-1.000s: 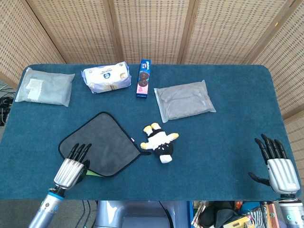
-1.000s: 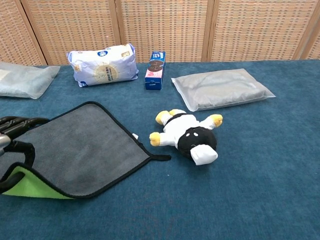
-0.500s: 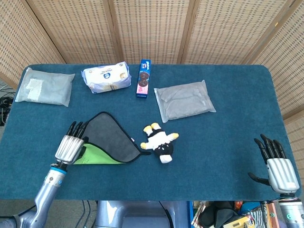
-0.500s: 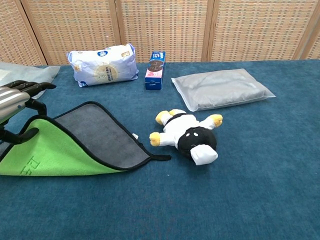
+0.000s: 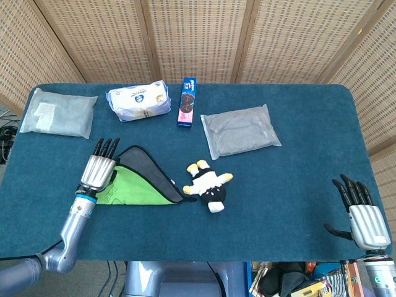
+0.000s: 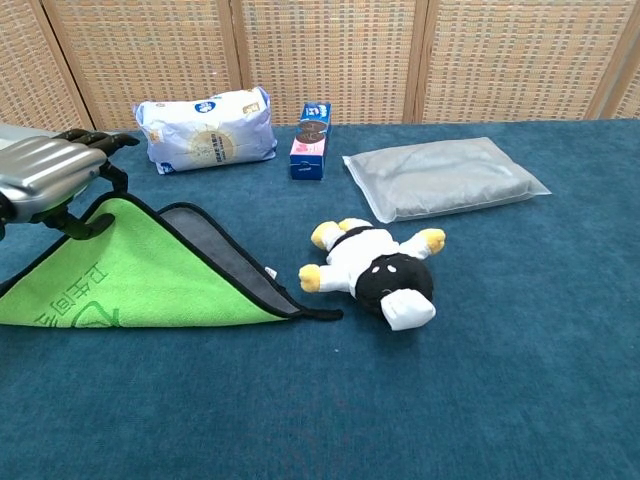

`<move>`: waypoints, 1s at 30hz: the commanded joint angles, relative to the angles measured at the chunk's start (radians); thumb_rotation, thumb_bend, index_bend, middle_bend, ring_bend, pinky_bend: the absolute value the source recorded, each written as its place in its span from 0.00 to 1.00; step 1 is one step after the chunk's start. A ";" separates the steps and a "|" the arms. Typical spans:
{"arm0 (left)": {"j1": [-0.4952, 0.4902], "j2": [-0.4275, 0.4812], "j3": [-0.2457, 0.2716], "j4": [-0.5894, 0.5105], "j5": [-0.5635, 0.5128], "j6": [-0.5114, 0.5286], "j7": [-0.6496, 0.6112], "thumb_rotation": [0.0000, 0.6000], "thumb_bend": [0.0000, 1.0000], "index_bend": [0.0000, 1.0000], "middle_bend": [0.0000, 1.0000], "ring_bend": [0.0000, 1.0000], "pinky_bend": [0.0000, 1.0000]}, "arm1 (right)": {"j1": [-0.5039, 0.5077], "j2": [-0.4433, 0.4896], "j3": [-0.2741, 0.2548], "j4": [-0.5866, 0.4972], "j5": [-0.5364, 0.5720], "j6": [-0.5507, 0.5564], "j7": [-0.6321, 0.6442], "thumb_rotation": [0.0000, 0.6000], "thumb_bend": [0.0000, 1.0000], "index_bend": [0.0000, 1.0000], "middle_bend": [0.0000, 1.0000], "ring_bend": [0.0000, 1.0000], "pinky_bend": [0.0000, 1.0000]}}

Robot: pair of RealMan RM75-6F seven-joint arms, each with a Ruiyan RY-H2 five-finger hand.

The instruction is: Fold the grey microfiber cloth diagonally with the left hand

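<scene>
On the left half of the blue counter (image 5: 297,179), the grey microfiber cloth (image 5: 137,184) lies doubled over into a triangle, its bright green underside turned up and a strip of grey still showing along the far right edge. The left hand (image 5: 99,168) is at the triangle's far left corner, holding the lifted corner of the cloth; in the chest view that hand (image 6: 55,175) has its thumb on the green face and the other fingers above it. Just right of the cloth's right tip lies a small black, white and yellow plush toy (image 5: 209,185), close to the cloth's black trim, though whether they touch cannot be told. Farther back, a white and blue packet (image 5: 139,100) sits just left of a blue biscuit box (image 5: 187,102), and a grey sealed pouch (image 5: 240,130) lies right of centre. Another pale pouch (image 5: 59,112) rests at the far left of the counter. The right hand (image 5: 361,213) hangs at the near right corner, well apart from everything, its fingers spread wide and holding nothing. A woven wicker screen (image 5: 198,37) stands behind the counter.
</scene>
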 commanded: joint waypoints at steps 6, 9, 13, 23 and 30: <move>-0.066 -0.051 -0.020 0.087 -0.043 -0.046 -0.003 1.00 0.47 0.58 0.00 0.00 0.00 | 0.004 -0.003 0.000 0.009 0.006 -0.012 0.009 1.00 0.00 0.00 0.00 0.00 0.00; -0.091 -0.074 -0.018 0.121 -0.058 -0.059 0.010 1.00 0.47 0.58 0.00 0.00 0.00 | 0.007 -0.005 -0.001 0.012 0.006 -0.017 0.007 1.00 0.00 0.00 0.00 0.00 0.00; -0.112 -0.100 -0.020 0.156 -0.085 -0.067 0.016 1.00 0.47 0.58 0.00 0.00 0.00 | 0.008 -0.007 -0.001 0.015 0.011 -0.022 0.009 1.00 0.00 0.00 0.00 0.00 0.00; -0.165 -0.136 -0.036 0.231 -0.150 -0.093 0.042 1.00 0.47 0.58 0.00 0.00 0.00 | 0.010 -0.009 -0.002 0.022 0.013 -0.028 0.015 1.00 0.00 0.00 0.00 0.00 0.00; -0.183 -0.163 -0.035 0.283 -0.204 -0.109 0.056 1.00 0.47 0.58 0.00 0.00 0.00 | 0.012 -0.012 -0.005 0.023 0.012 -0.033 0.015 1.00 0.00 0.00 0.00 0.00 0.00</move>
